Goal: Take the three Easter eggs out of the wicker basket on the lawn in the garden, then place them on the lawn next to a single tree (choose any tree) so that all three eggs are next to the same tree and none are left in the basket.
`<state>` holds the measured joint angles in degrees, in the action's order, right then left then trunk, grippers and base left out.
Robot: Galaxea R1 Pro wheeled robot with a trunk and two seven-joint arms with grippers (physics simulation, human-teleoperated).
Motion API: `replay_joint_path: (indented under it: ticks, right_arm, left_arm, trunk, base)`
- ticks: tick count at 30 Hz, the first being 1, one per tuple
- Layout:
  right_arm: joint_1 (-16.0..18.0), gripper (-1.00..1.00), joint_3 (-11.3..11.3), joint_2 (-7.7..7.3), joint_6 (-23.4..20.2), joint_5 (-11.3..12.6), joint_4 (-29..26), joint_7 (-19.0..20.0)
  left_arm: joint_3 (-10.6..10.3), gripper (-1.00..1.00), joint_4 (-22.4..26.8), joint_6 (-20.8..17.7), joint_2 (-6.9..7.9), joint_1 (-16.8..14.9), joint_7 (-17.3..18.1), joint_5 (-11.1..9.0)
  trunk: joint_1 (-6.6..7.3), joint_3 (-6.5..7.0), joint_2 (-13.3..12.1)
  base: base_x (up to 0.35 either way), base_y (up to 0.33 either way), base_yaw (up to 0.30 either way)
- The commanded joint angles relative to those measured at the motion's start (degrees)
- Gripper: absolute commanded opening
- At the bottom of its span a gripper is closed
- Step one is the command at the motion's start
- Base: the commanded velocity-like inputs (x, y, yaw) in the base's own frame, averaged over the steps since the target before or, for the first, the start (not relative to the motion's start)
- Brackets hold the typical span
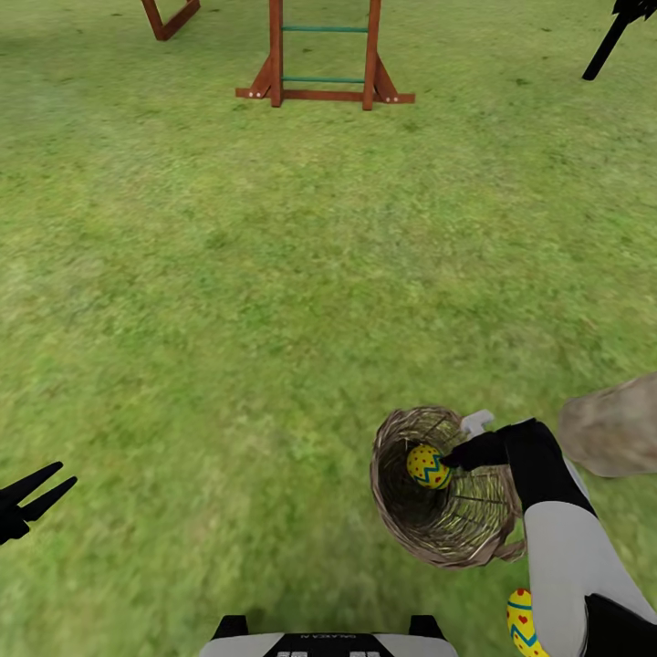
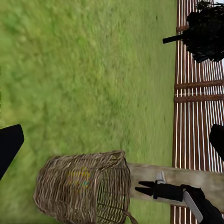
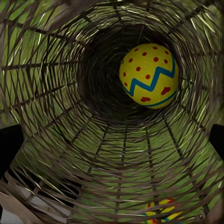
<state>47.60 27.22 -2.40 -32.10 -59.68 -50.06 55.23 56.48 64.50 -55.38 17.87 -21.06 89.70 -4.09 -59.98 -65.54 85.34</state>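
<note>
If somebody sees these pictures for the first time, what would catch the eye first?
Probably the yellow Easter egg with red dots deep inside the wicker basket, which stands upright on the lawn with the right gripper at its mouth. Next, a second egg with red hearts lies on the grass beside the right arm, and the wooden ladder frame stands far ahead.

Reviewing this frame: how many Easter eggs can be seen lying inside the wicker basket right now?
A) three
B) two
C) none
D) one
D: the head view shows a single dotted egg inside the wicker basket, beside the right gripper, and the right wrist view into the basket shows that one egg too; another egg lies outside on the lawn.
</note>
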Motion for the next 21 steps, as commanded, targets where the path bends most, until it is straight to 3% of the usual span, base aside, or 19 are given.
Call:
replay_joint_path:
  ticks: [1, 4, 21]
  right_arm:
    - [0.04, 1.00, 0.12, 0.03, -0.12, -0.35, -0.15, 0.35]
    - [0.04, 1.00, 0.06, 0.07, -0.27, -0.51, -0.41, 0.07]
    - [0.02, 1.00, 0.03, 0.29, -0.34, -0.70, -0.40, -0.55]
  left_arm:
    - [0.04, 1.00, -0.01, -0.61, -0.01, -0.03, 0.30, 0.13]
    - [0.04, 1.00, 0.00, -0.61, 0.02, -0.03, 0.30, 0.13]
    - [0.04, 1.00, -0.02, -0.61, -0.03, -0.03, 0.30, 0.12]
  trunk:
    - [0.00, -0.03, 0.02]
    - [0.00, -0.03, 0.02]
    - [-3.73, -3.08, 6.84]
  base:
    - [0.000, 0.000, 0.000]
    - [0.000, 0.000, 0.000]
    - [0.000, 0.000, 0.000]
